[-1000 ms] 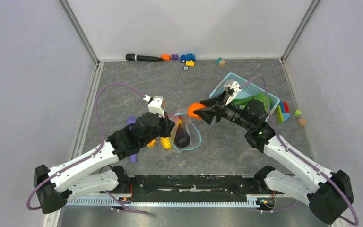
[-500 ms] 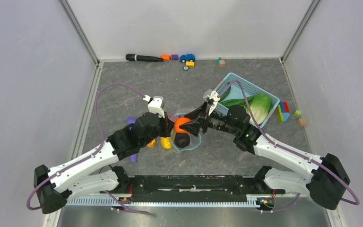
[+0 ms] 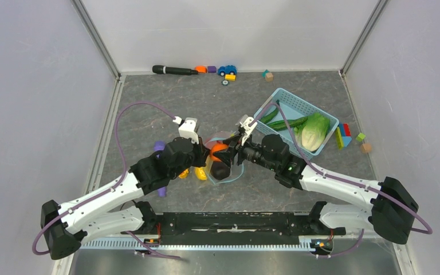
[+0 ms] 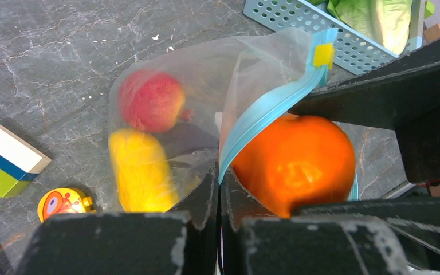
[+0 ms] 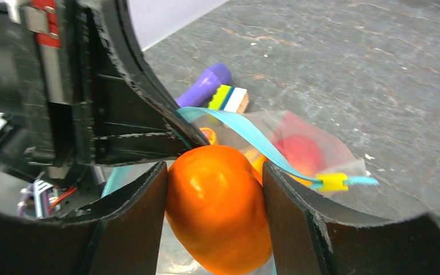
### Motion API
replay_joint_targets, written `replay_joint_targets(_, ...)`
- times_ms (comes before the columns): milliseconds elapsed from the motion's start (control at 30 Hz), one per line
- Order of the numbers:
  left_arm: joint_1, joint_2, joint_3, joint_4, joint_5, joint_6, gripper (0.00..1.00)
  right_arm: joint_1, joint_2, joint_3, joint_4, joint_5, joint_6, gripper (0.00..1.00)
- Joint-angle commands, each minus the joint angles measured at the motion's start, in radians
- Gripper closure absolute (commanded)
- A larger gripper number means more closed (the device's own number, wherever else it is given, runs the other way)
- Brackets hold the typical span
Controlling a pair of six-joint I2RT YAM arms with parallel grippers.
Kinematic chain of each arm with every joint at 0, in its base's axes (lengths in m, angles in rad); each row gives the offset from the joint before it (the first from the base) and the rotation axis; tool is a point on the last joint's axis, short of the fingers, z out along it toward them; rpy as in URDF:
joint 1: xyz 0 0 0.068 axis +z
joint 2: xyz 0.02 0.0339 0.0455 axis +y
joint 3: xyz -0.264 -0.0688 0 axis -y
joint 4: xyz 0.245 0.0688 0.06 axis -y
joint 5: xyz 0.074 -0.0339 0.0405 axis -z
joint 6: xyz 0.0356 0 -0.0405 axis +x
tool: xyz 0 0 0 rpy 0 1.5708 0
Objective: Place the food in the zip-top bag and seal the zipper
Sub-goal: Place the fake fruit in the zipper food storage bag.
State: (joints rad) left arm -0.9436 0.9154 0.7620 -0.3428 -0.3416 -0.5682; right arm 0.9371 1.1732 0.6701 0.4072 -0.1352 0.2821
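Observation:
The clear zip-top bag (image 4: 206,63) lies at mid-table, and my left gripper (image 4: 220,172) is shut on its teal zipper (image 4: 275,103), lifting that lip. A red round fruit (image 4: 150,100) and a yellow mango (image 4: 140,169) show through the plastic. From above, the purple eggplant (image 3: 220,170) is also in the bag. My right gripper (image 5: 213,172) is shut on the orange (image 5: 217,206), which sits in the bag's mouth between the two zipper lips. The yellow slider (image 5: 331,181) is at the far end of the strip.
A light-blue basket (image 3: 289,103) at the right holds lettuce (image 3: 315,130) and long green pods (image 3: 286,122). A purple stick (image 5: 203,86), a striped block (image 5: 229,98) and a small yellow toy (image 4: 63,201) lie beside the bag. Blocks (image 3: 344,136) and a toy car (image 3: 227,70) lie farther off.
My right arm has carried the orange leftward from beside the basket into the bag's mouth. The left gripper has kept its hold on the zipper edge in place.

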Motion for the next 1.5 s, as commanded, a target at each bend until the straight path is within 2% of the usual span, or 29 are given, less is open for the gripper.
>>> replay_joint_targets(0, -0.004, -0.031, 0.006, 0.054, 0.024, 0.016, 0.98, 0.035, 0.018, 0.005, -0.017, 0.197, -0.064, 0.75)
replay_joint_targets(200, -0.004, -0.048, 0.0, 0.056, 0.028, 0.016, 0.98, 0.09, 0.033, 0.025, -0.041, 0.398, -0.133, 0.77)
replay_joint_targets(367, -0.004, -0.074, -0.019, 0.098, 0.093, 0.024, 0.98, 0.144, 0.068, 0.057, -0.021, 0.606, -0.205, 0.77)
replay_joint_targets(633, -0.004, -0.139, -0.062, 0.169, 0.182, 0.039, 0.98, 0.267, 0.11, 0.114, 0.074, 1.018, -0.366, 0.77)
replay_joint_targets(867, -0.004, -0.179, -0.094, 0.207, 0.192, 0.034, 0.98, 0.313, 0.1, 0.1, 0.186, 1.157, -0.442, 0.76)
replay_joint_targets(1033, -0.004, -0.156, -0.091, 0.198, 0.147, 0.022, 0.98, 0.315, 0.104, 0.1, 0.176, 1.102, -0.427, 0.75)
replay_joint_targets(1133, -0.004, -0.145, -0.086, 0.192, 0.134, 0.016, 0.98, 0.316, 0.117, 0.107, 0.136, 1.024, -0.381, 0.69)
replay_joint_targets(1267, -0.004, -0.141, -0.086, 0.192, 0.131, 0.01, 0.98, 0.315, 0.144, 0.129, 0.085, 0.993, -0.353, 0.58)
replay_joint_targets(1400, -0.004, -0.144, -0.089, 0.193, 0.125, 0.009, 0.98, 0.316, 0.138, 0.129, 0.078, 0.964, -0.342, 0.34)
replay_joint_targets(1467, -0.004, -0.145, -0.088, 0.19, 0.123, 0.008, 0.98, 0.315, 0.131, 0.126, 0.075, 0.95, -0.335, 0.26)
